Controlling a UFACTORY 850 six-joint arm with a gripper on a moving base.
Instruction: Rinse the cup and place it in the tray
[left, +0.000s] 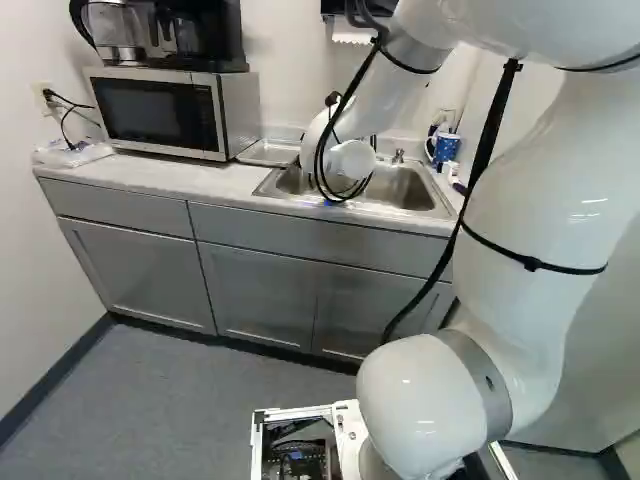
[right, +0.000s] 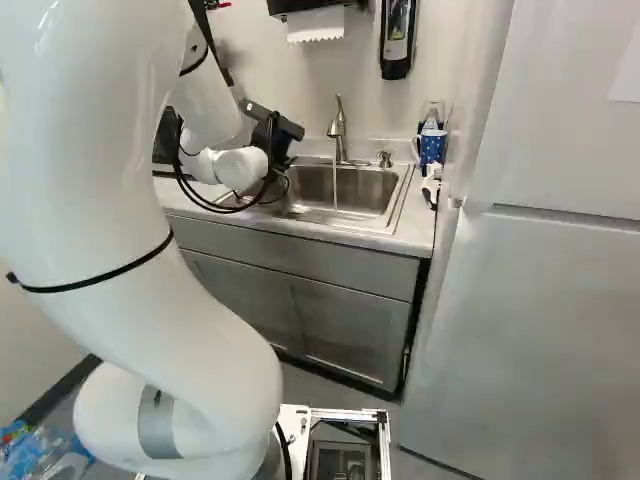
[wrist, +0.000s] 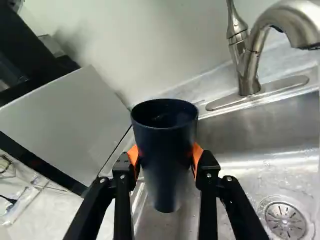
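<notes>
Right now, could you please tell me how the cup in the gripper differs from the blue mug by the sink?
The cup is plain and dark; the mug is blue with pale spots. The cup shows no handle, while the mug has one. The gripper holds the cup, whereas the mug stands beside the sink.

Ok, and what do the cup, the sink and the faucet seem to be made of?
Cup: probably plastic, with a smooth, dark navy, softly glossy surface; coated metal can't be ruled out.
Sink: apparently stainless steel, its grey walls giving soft, smeared reflections.
Faucet: metal or metal-plated, satin nickel-like, with soft highlights along its curved spout.
</notes>
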